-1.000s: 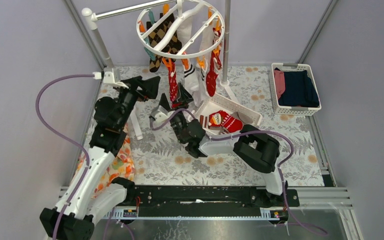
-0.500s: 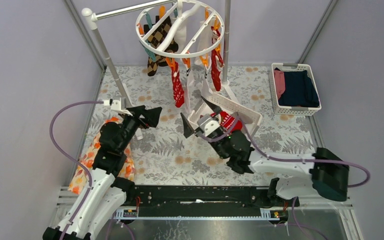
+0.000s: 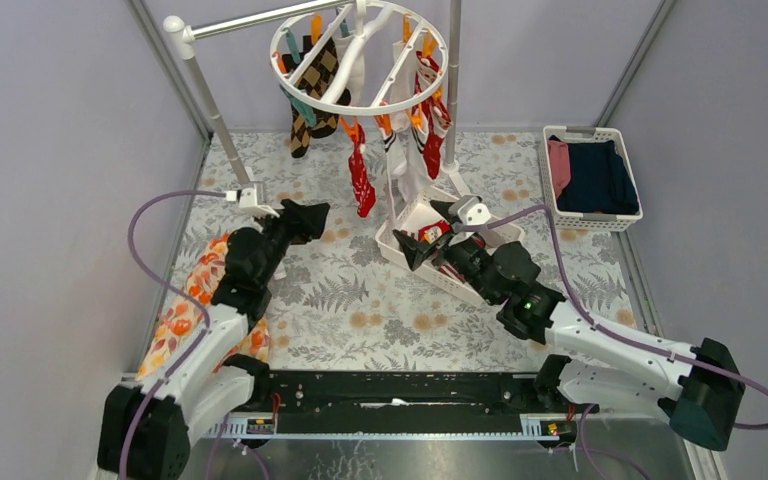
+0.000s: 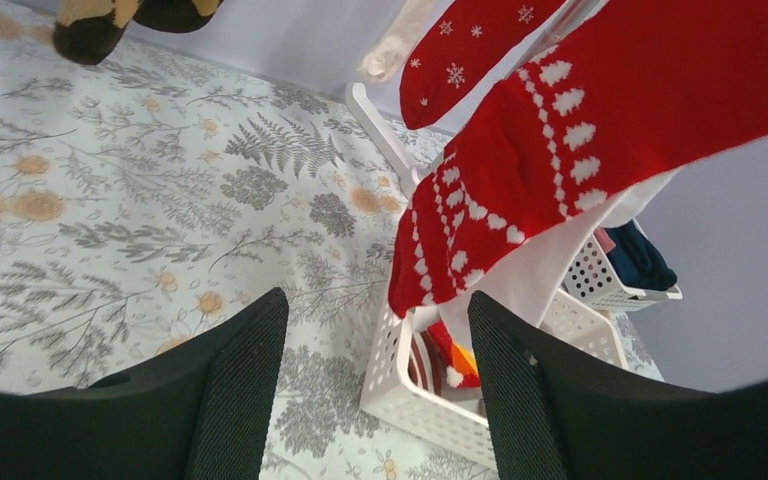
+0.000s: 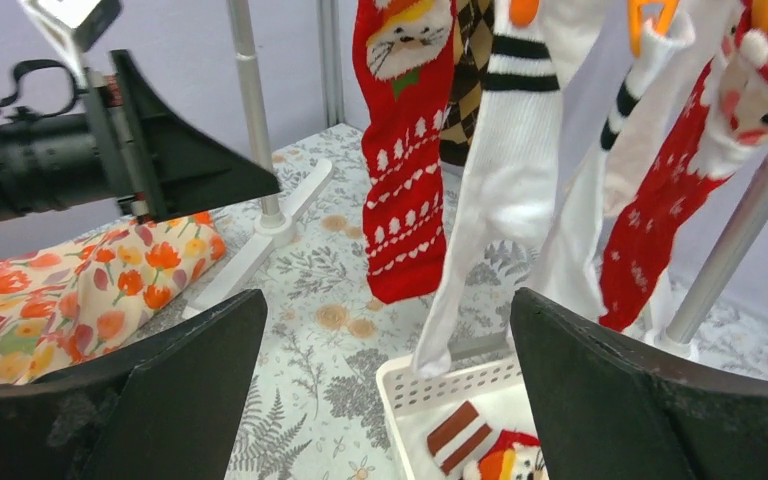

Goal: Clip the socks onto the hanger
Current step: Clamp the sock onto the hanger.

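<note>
The white hanger ring (image 3: 360, 55) hangs at the back with several socks clipped on: an argyle sock (image 3: 310, 90), a red patterned sock (image 3: 360, 180), white socks (image 3: 400, 160) and a red Santa sock (image 3: 430, 110). My left gripper (image 3: 305, 218) is open and empty, left of the red sock (image 4: 540, 170). My right gripper (image 3: 425, 240) is open and empty, at the near left end of the white slatted basket (image 3: 495, 232). A red Santa sock (image 5: 490, 455) lies in that basket (image 5: 430, 390). The clipped socks (image 5: 400, 150) hang ahead of the right gripper (image 5: 385, 310).
An orange floral cloth (image 3: 205, 290) lies left, under my left arm. The grey pole (image 3: 215, 115) and its white foot stand at back left. A second pole (image 3: 452, 80) stands right of the hanger. A second basket (image 3: 592, 178) with navy and pink clothes sits at back right.
Both grippers have drawn back from the hanger. My right arm swung to the right, its gripper now at the basket. The left gripper dropped lower. The hanger and socks swung slightly.
</note>
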